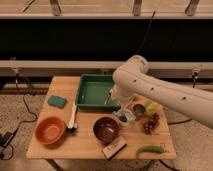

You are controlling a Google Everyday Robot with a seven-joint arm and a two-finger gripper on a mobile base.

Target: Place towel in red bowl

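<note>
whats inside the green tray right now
The green tray shows a bare floor on its left. The end effector is at its right side, and the arm covers that corner, so whatever lies there is hidden.
</note>
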